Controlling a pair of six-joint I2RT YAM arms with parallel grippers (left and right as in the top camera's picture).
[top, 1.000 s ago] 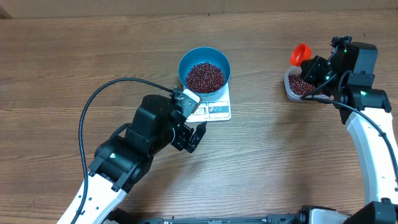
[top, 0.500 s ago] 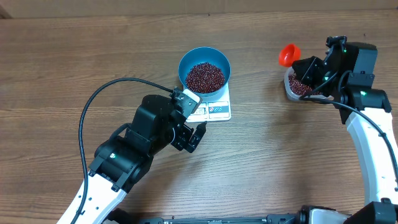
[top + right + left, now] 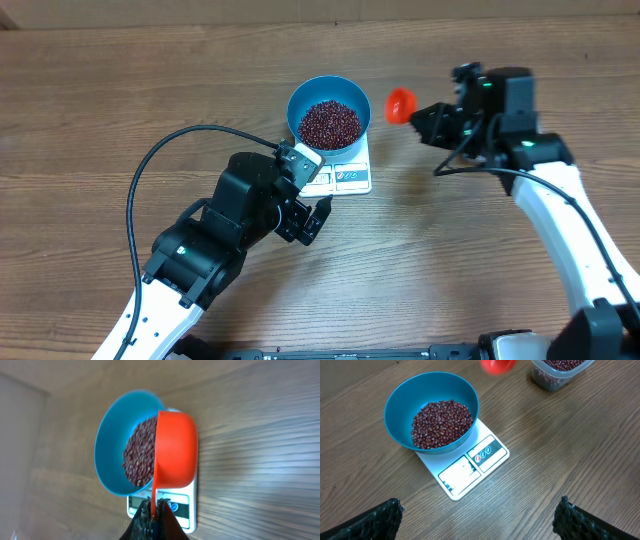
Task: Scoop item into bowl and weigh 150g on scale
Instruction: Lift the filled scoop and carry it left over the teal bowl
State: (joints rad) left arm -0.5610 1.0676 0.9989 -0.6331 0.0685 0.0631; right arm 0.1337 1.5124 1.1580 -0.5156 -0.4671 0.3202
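1. Seen from above, a wooden table [image 3: 100, 90] holds a blue bowl [image 3: 329, 88] a little toward 12 o'clock of its centre.
2. The bowl stands on a small white scale [image 3: 350, 178]. It covers the far part of the scale, and the display edge shows at the bowl's 6 o'clock.
3. Dark red-brown beans [image 3: 330, 122] lie heaped inside the bowl and hide its bottom.
4. The right gripper [image 3: 428, 120] is at the bowl's 3 o'clock. Its fingers are pressed together on the thin handle of an orange-red scoop [image 3: 401, 104].
5. The scoop's cup is near the bowl's rim at 3 o'clock, not over the beans. Whether it carries anything cannot be told.
6. The left gripper [image 3: 310, 190] is at the scale's 7 o'clock, with its fingers spread wide and holding nothing.
7. The left wrist view shows a clear tub [image 3: 560, 372] of more beans at 1 o'clock, well apart from the scale.
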